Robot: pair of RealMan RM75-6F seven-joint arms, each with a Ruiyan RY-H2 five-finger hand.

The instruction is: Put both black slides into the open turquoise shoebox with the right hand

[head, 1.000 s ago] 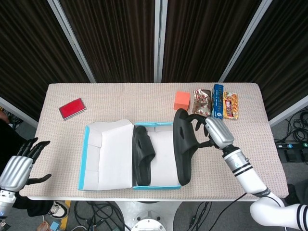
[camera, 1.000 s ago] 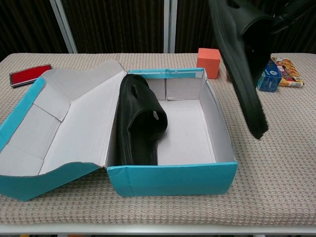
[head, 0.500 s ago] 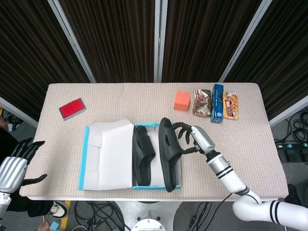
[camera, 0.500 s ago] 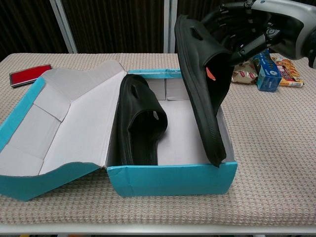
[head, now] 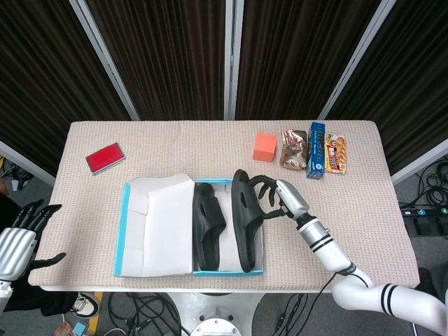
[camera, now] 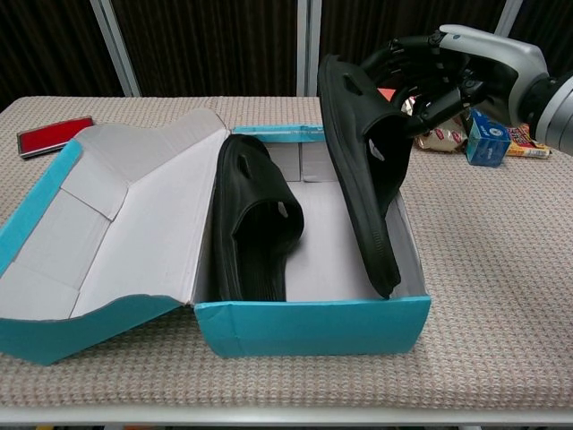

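Observation:
The open turquoise shoebox [head: 124,231] [camera: 313,327] lies at the table's front middle, its lid folded out to the left. One black slide [head: 208,227] [camera: 253,219] rests on its side inside, against the box's left wall. My right hand [head: 276,197] [camera: 430,67] grips the second black slide [head: 246,220] [camera: 367,170] by its strap; this slide stands on edge, its lower end still above the box, at the front rim. My left hand [head: 24,234] hangs open off the table's left front corner, holding nothing.
A red flat case [head: 105,157] [camera: 52,134] lies at the back left. An orange block [head: 264,146], a snack bag [head: 294,148], a blue box [head: 317,148] [camera: 488,139] and a snack packet [head: 336,153] line the back right of the table [head: 392,231].
My right hand carried the second slide leftward from beside the box over its right wall and lowered it toward the box. My left hand barely moved.

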